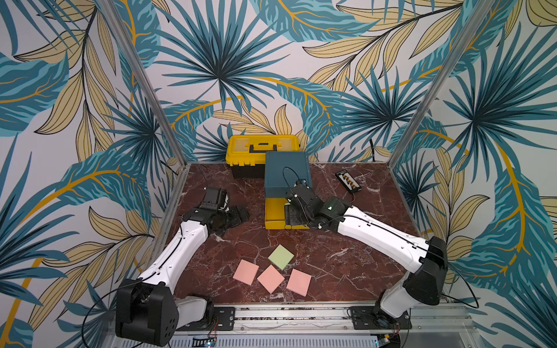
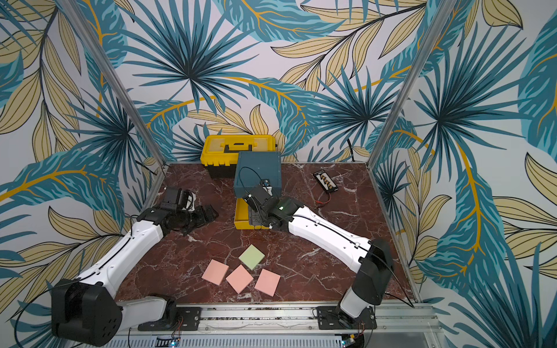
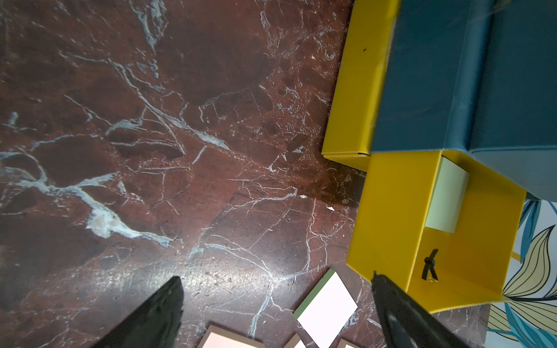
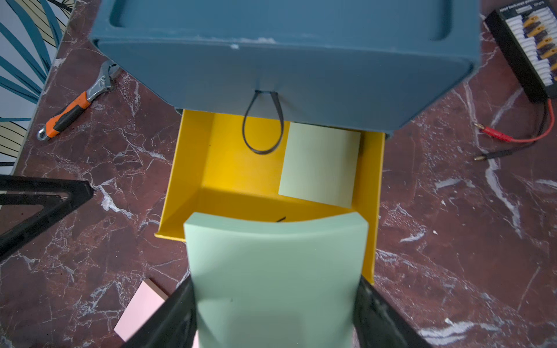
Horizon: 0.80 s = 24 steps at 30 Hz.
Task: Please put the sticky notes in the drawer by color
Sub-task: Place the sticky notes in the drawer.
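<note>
Both top views: left gripper (image 1: 241, 215) spread wide, empty, over table (image 1: 346, 256). Three pink notes (image 1: 246, 272) (image 1: 271, 279) (image 1: 298, 282), one loose green note (image 1: 281, 257) on table. Open yellow drawer (image 4: 193, 156): one stored green note (image 4: 319, 164). Right gripper (image 4: 274, 289) clamps third green note (image 4: 271, 247) above it. Black board (image 4: 524, 57) lettering seemingly too blurred.

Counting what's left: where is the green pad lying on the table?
In both top views the green pad lies flat near the table's front edge, midway across, just behind the three pink pads.
</note>
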Each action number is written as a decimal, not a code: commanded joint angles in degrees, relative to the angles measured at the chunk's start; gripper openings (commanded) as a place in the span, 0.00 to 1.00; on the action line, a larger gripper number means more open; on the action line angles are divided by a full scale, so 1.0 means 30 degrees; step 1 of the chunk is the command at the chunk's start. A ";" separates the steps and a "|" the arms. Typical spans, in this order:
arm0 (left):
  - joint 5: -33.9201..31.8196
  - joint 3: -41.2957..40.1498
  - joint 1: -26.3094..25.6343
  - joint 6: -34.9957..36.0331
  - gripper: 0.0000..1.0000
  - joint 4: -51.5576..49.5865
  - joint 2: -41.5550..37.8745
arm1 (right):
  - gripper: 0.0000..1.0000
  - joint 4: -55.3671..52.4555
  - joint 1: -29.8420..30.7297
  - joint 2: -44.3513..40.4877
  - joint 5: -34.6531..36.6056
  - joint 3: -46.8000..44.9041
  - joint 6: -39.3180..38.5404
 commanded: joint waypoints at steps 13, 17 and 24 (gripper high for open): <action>-0.0318 0.0270 0.0186 0.0124 0.99 -0.0153 -0.0389 | 0.77 0.3549 0.0013 0.2650 0.0113 0.0634 -0.0721; -0.0372 0.0239 0.0229 0.0173 0.99 -0.0228 -0.0458 | 0.77 0.3908 0.0019 0.2994 0.0267 0.0730 -0.0817; -0.0353 0.0142 0.0235 0.0073 0.99 -0.0097 -0.0470 | 0.77 0.4294 0.0013 0.3128 0.0738 0.0829 -0.0768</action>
